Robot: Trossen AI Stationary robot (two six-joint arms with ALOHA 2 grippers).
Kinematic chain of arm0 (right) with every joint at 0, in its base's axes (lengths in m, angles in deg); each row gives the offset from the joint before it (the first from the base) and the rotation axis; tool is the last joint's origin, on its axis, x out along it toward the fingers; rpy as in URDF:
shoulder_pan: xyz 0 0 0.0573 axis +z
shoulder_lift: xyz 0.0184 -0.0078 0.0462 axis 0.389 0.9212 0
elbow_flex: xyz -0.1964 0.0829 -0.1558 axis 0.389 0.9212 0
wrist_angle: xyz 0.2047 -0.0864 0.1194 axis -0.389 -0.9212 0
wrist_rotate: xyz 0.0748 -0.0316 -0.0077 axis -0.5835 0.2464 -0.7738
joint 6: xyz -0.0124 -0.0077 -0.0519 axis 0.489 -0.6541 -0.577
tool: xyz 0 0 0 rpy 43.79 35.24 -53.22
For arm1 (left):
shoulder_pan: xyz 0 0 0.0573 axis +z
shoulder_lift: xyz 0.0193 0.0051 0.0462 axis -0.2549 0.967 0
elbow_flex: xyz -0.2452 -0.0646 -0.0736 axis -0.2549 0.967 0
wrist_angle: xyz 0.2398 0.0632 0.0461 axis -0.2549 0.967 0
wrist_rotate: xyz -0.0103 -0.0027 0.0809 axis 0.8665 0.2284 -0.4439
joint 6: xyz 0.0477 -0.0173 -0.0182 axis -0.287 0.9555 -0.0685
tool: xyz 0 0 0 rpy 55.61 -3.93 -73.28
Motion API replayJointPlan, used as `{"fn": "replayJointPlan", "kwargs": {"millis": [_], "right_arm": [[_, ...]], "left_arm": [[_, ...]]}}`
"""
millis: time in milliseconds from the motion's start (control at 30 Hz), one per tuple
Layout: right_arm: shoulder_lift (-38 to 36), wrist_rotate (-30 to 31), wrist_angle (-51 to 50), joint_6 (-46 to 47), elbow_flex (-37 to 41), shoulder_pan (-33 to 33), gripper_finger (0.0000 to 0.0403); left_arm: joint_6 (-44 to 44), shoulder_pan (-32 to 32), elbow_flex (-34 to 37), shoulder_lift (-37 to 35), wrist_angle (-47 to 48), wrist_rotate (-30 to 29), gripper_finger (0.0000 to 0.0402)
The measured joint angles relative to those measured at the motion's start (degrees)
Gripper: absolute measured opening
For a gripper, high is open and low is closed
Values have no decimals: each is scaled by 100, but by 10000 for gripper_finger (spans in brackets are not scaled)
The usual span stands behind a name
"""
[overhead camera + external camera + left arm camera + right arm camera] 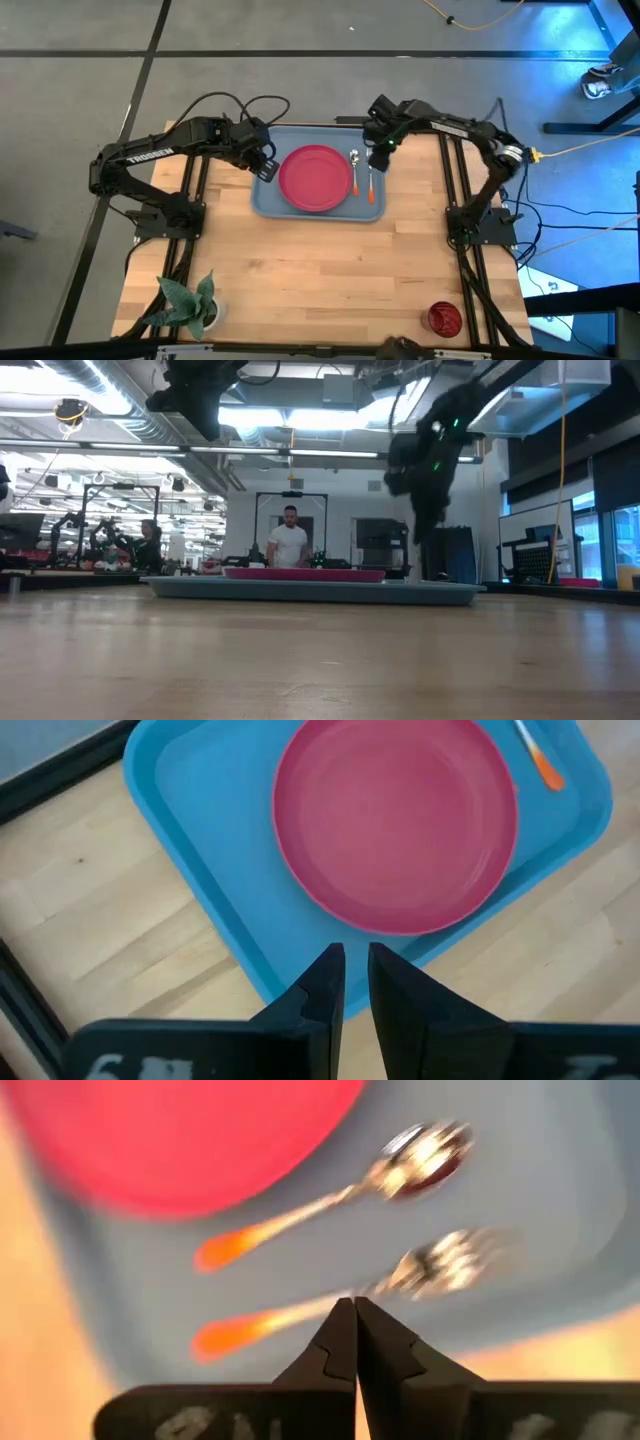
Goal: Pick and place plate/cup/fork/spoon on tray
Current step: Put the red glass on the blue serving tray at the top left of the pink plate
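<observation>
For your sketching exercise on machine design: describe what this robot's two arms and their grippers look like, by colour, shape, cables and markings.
Both arms are dark, jointed and tube-like. The left arm bears white lettering along one link, and black cables loop above it. The right arm has a small green light near its wrist and a yellow cable beside its elbow. The left gripper and right gripper each have two black wedge-shaped fingers tapering to points.

Fork (pixel 330 1305) blurred; tray (pixel 200 870) cut off

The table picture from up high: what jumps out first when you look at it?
The big pinkish-red plate stands out most, lying in the light-blue tray at the far middle of the wooden table. Right beside it in the tray lie the spoon and the fork, with the right gripper above them. The small dark-red cup sits alone at the near right corner.
</observation>
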Motion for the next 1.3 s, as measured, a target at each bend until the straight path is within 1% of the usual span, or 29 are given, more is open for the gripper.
{"fn": "replayJointPlan", "kwargs": {"millis": [167, 267, 333, 467, 533, 600, 700, 767, 833, 1000, 1200, 1300], "right_arm": [[-998, -3, -1031, -28, 0, 528, 0], [-1579, -6, -1472, 44, 0, 932, 0], [-1902, -7, -1552, 154, 0, 1189, 0], [-2323, -4, -1390, 715, 0, 1548, 4], [-2422, -12, -1340, 1149, 0, 1688, 7], [-2480, -134, -1361, 1427, 0, 1835, 8], [-2509, -497, -1398, 1163, 0, 2094, 9], [-2509, -602, -1388, 955, 0, 2241, 9], [-2497, -608, -1283, 952, 0, 2355, 10], [-2407, -605, -1059, 1530, -2, 2479, 10], [-2249, -657, -1071, 1562, -2, 2494, 11], [-2238, -798, -1069, 1562, -2, 2511, 11]], "left_arm": [[-44, 0, 0, 0, 133, -2, 41], [-456, 0, 0, 0, 129, 12, 41], [-657, 0, 0, 0, 129, 39, 41], [-979, 0, 0, 0, 124, 37, 41], [-1363, 0, 0, 0, 116, 9, 41], [-1991, 2, 0, 0, 90, -22, 41], [-2514, 0, 0, 0, 64, -7, 41], [-2594, 2, 0, 0, 37, -8, 41], [-2656, 2, 0, 0, -22, -8, 41], [-2658, 2, 0, 0, -107, -8, 41], [-2589, 2, 0, 0, -103, -5, 41], [-2503, 2, 0, 0, -100, 30, 41]]}}
